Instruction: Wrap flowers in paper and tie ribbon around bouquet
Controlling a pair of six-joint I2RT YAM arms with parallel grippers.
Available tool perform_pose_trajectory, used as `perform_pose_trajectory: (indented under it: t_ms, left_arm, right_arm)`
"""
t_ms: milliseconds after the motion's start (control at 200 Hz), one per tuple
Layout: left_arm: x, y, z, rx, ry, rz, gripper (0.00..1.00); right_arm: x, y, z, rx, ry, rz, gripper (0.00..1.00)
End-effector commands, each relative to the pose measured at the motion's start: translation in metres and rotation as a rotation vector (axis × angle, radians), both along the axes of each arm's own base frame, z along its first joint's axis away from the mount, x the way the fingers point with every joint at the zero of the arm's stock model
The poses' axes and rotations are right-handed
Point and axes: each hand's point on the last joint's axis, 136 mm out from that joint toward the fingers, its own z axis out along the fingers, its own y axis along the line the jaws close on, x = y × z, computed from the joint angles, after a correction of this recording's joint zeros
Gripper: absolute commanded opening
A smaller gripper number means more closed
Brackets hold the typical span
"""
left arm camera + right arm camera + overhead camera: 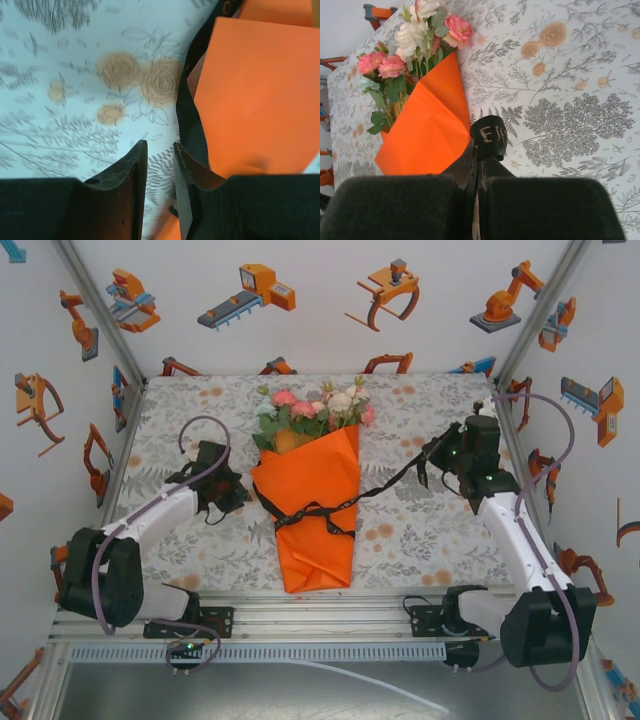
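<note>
The bouquet lies in the middle of the table, blooms pointing to the far side. Its pink, white and green flowers [315,410] [415,45] top a cone of orange paper [315,530] [427,135]. The black ribbon [390,480] crosses the cone's waist and runs taut to the right. My right gripper [432,455] [479,150] is shut on it, a lettered loop of ribbon [490,135] sticking out past the fingertips. My left gripper [238,495] [160,145] sits at the cone's left edge, open a little with only tablecloth in the gap. Just right of it lie the ribbon [192,117] and the paper [255,95].
The floral tablecloth [440,530] covers the table. White walls with orange robot stickers [250,295] close in the left, back and right sides. A metal rail [320,625] runs along the near edge between the arm bases.
</note>
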Motion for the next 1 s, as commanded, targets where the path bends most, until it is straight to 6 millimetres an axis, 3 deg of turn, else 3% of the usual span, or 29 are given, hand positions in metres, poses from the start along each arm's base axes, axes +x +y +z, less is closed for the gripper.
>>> perform_pose_trajectory:
  t_ms: [0,280,461,696,826,931,996]
  left_arm:
    - [0.016,-0.012,0.008,-0.206,-0.017,0.226,0.34]
    - [0.011,-0.005,-0.027,-0.193,0.084,0.333,0.44]
    - [0.014,-0.017,-0.041,-0.249,0.118,0.324,0.46]
    - [-0.010,-0.016,-0.057,-0.275,0.226,0.373,0.28]
    - [-0.016,-0.012,-0.056,-0.297,0.225,0.413,0.13]
    - [-0.015,0.002,-0.045,-0.248,0.197,0.413,0.00]
    - [-0.014,0.016,-0.038,-0.199,0.180,0.409,0.00]
  right_arm:
    - [0.005,0.008,0.019,0.055,-0.044,0.024,0.00]
    - [0.003,0.011,0.022,0.064,-0.057,0.039,0.00]
    - [0.005,0.016,0.025,0.075,-0.062,0.068,0.00]
    - [0.005,0.016,0.024,0.074,-0.054,0.066,0.00]
    - [0.006,0.012,0.022,0.057,-0.040,0.048,0.00]
    - [0.005,-0.011,0.010,-0.020,0.002,-0.063,0.00]
    - [0.005,-0.031,0.002,-0.069,0.019,-0.141,0.00]
